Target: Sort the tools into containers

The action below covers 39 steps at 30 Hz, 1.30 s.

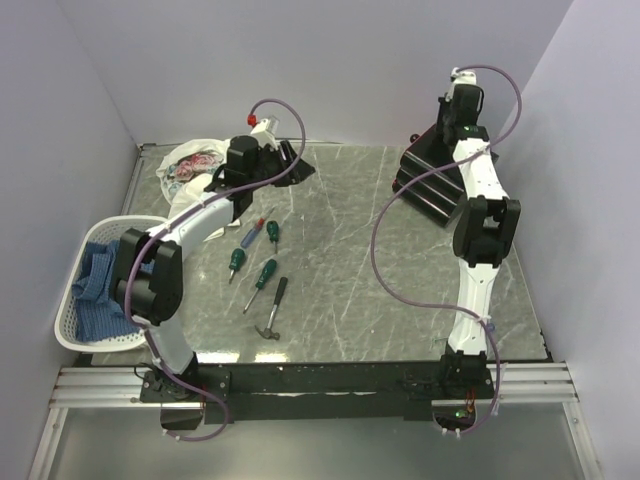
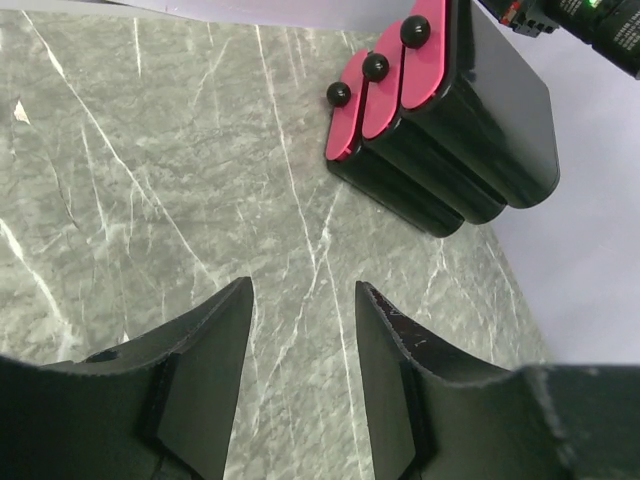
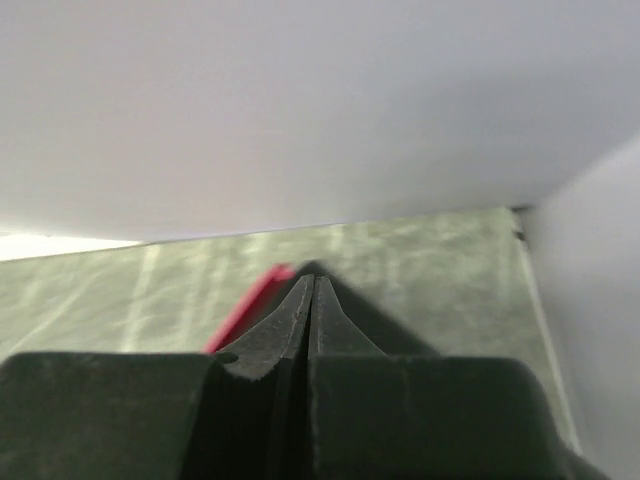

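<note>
Several tools lie left of the table's middle: a red-and-blue screwdriver (image 1: pixel 258 228), three green-handled screwdrivers (image 1: pixel 272 232) (image 1: pixel 237 261) (image 1: pixel 265 272) and a black-handled hammer (image 1: pixel 274 308). The containers, a black drawer unit (image 1: pixel 428 180) with pink-red drawers (image 2: pixel 380 85) and black knobs, stand at the back right. My left gripper (image 1: pixel 298 168) (image 2: pixel 303 287) hovers open and empty over bare marble behind the tools, facing the unit (image 2: pixel 470 140). My right gripper (image 1: pixel 434 128) (image 3: pixel 311 280) is shut with nothing between its fingers, just above the unit's far end, where a red drawer edge (image 3: pixel 248 300) shows.
A white lattice basket (image 1: pixel 75 330) holding blue cloth sits at the left edge. A white patterned cloth (image 1: pixel 190 165) lies in the back left corner, beside my left arm. Walls close in on the left, back and right. A metal rail (image 1: pixel 330 385) runs along the near edge.
</note>
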Motion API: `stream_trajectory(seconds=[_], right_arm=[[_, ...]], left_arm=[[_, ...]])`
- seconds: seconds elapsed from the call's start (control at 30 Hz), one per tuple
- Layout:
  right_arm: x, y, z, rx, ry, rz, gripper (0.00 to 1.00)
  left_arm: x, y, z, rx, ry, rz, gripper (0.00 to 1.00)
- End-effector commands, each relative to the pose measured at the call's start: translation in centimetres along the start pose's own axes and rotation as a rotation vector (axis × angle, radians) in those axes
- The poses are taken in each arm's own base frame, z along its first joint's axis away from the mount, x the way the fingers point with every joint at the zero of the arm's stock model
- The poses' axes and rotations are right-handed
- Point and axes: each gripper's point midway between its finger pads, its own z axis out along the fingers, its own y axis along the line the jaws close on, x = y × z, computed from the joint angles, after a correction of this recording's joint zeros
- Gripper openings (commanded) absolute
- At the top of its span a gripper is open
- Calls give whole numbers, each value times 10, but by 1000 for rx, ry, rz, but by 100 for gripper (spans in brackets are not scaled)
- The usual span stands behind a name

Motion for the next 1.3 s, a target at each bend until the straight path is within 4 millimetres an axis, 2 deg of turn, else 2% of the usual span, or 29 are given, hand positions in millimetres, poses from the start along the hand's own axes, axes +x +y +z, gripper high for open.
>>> stream_trajectory(seconds=[0.0,0.03,0.07,0.1,0.17,0.2,0.3,0.47,0.6,0.63,0.67,0.77,0.8,0.87,0.9,1.0,1.27], right_arm=[[93,64,-29,-252,318,-47,0],[100,65,-32,-256,340,-44,0],[105,81,-37,-283,351,-49,0],[115,84,-42,-298,382,-33,0],[127,85,-49,-311,424,-22,0],[141,85,-56,-312,464,-8,0],[154,82,-66,-307,501,21,0],[149,77,-65,-318,488,-15,0],[116,75,-61,-296,411,-10,0],[114,73,-61,-288,407,-15,0],[115,71,-61,-284,412,-37,0],[135,65,-73,-284,470,-86,0],[150,61,-84,-275,511,-95,0],[163,58,-97,-262,544,-95,0],[172,54,-109,-255,571,-101,0],[181,45,-128,-232,600,-130,0],[186,17,-154,-125,602,-215,0]], left_arm=[[-28,-29,-18,61,-59,68,52],[-25,-28,-19,61,-53,63,52],[-25,-29,-21,61,-55,60,52],[-28,-33,-25,67,-63,66,52],[-27,-33,-30,62,-64,68,53],[-32,-36,-35,65,-78,72,53],[-37,-39,-46,65,-97,91,54],[-32,-38,-57,54,-96,106,54],[-28,-36,-59,50,-88,107,54],[-29,-36,-58,47,-87,109,54],[-29,-34,-57,44,-85,111,55],[-33,-35,-55,42,-93,117,55],[-36,-36,-55,42,-101,121,56],[-40,-37,-55,43,-111,126,56],[-41,-37,-55,43,-114,124,56],[-41,-37,-58,48,-125,120,56],[-32,-37,-51,65,-112,79,57]])
